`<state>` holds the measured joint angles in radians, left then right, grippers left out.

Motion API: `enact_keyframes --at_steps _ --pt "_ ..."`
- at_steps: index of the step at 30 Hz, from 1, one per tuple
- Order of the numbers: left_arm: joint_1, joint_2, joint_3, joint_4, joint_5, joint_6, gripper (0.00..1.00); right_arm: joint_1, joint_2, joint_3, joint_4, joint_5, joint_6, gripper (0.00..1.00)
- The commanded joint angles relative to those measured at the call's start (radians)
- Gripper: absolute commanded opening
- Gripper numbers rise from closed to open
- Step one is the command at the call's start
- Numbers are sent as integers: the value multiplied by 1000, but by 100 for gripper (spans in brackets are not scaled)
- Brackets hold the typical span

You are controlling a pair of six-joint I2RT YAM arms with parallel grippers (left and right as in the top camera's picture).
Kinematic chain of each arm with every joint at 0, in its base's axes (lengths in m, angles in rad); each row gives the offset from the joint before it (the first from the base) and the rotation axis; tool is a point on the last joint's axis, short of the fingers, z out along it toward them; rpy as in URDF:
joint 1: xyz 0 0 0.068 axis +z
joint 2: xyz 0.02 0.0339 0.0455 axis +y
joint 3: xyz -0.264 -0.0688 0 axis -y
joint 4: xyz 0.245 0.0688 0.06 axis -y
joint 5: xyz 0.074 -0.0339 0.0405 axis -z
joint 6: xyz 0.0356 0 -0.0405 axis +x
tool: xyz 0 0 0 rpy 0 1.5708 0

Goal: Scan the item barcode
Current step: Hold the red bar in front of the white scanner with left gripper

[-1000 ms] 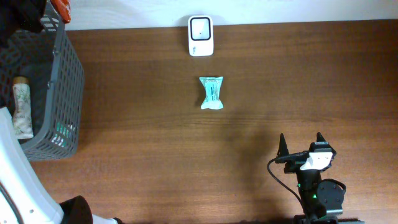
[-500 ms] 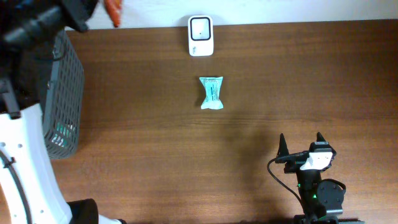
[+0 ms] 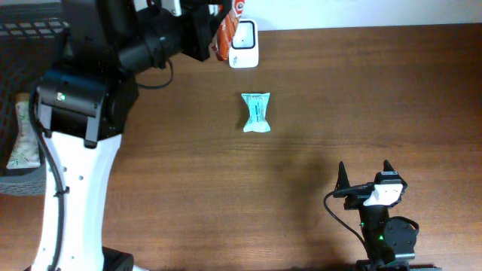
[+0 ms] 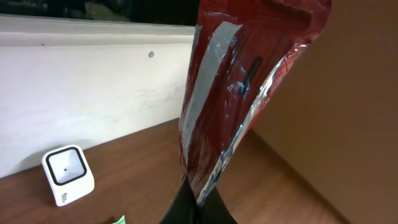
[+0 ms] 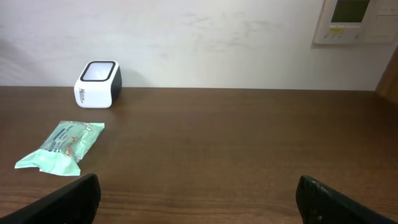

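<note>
- left jaws pinched shut on one end of a red and silver packet; we see it held off the worktop, just beside the white scanner at the far edge
- right jaws spread wide, holding nothing, low at the near right
- green packet lies flat mid-worktop; untouched

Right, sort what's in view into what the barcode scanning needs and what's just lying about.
In the job: red packet, pinched in the left tool; white scanner.
Lying about: green packet, untouched; grey basket with a tube in it; right tool, open and idle.
</note>
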<state>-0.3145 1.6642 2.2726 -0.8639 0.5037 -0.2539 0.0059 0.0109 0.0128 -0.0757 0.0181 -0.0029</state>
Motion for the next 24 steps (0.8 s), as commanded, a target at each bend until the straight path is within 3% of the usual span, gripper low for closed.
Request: enact_keyframes --at_steps 1,16,24 --pt "-13 -8 -2 3 -38 24 0 -5 -7 -7 -4 13 4 99" --pt "-59 94 -2 -21 -39 24 0 -6 -7 -7 -4 13 3 99" --pt "-59 104 -2 -103 -147 24 0 -6 -7 -7 -4 13 3 99"
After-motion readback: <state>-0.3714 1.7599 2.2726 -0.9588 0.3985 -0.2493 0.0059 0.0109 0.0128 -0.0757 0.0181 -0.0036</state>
